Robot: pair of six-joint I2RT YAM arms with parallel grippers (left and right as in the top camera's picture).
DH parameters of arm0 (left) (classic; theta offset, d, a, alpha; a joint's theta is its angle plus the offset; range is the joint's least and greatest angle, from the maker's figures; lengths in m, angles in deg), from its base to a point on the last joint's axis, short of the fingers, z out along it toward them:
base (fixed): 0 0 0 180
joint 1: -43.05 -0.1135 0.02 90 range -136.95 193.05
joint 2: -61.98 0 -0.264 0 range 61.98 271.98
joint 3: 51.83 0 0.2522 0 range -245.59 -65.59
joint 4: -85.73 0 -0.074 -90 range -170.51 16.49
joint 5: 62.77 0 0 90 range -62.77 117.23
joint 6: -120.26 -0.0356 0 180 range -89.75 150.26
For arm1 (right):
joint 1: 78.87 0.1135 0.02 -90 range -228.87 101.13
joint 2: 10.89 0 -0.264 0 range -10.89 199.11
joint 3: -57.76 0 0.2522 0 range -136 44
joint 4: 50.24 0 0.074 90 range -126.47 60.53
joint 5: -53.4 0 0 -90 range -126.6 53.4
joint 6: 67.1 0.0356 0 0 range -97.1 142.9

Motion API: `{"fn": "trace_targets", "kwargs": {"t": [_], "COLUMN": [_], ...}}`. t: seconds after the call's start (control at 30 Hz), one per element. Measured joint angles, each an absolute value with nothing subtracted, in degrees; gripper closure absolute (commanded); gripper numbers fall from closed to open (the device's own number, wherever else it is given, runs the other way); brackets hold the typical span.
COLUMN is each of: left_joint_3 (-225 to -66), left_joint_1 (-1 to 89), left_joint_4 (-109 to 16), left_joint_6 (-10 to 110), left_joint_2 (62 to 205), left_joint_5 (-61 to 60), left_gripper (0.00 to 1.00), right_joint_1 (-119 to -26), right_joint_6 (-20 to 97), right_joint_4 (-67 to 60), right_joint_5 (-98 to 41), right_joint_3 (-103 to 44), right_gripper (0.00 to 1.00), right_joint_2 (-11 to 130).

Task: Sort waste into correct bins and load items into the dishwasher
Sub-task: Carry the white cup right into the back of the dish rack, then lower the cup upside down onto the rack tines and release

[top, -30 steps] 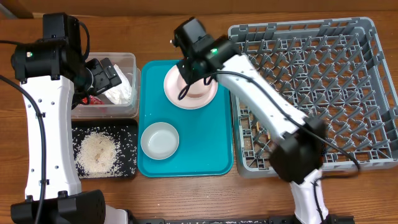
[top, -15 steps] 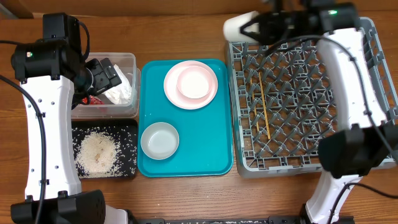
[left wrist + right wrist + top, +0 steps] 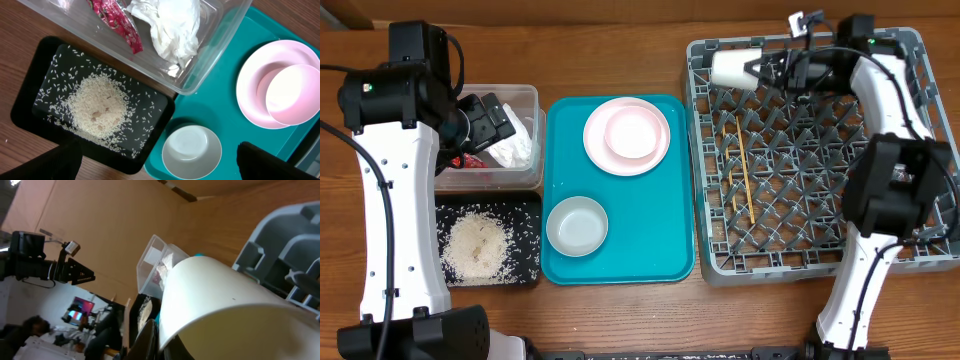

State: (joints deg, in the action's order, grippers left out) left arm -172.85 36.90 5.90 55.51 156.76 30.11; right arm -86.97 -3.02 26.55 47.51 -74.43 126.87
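right jaws on cup (image 3: pixel 730 68) over rack (image 3: pixel 820 225)

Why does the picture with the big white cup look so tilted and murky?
Right wrist: the cup looms close and tilted, the room behind dim and soft. Overhead: evenly lit, sharp. Left wrist: sharp, slight glare on the tub.

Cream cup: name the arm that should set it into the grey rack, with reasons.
Right. The right gripper is shut on the cream cup over the grey rack's edge. The left gripper hangs open over the clear tub, with the teal tray between it and the rack.
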Motion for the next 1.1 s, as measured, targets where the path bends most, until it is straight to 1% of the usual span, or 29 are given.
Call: {"fn": "trace_targets", "kwargs": {"t": [0.2,0.63,1.1], "left_joint_3": [-172.9,-172.9,-172.9], "left_joint_1": [36.9,36.9,36.9], "left_joint_4": [5.9,5.9,5.9], "left_joint_6": [55.5,55.5,55.5], "left_joint_2": [156.8,156.8,156.8], "left_joint_5": [30.1,30.1,30.1], "left_gripper": [0.0,0.0,0.0], "right_joint_1": [-85.8,-85.2,-85.2], "right_joint_6": [-3.3,-3.8,-3.9], "right_joint_4": [25.7,27.1,26.8], "right_joint_5": [48.5,42.0,42.2], "right_joint_3": [-74.3,-74.3,-74.3], "right_gripper": [0.96,0.96,0.96], "right_joint_2": [127.9,127.9,127.9]}}
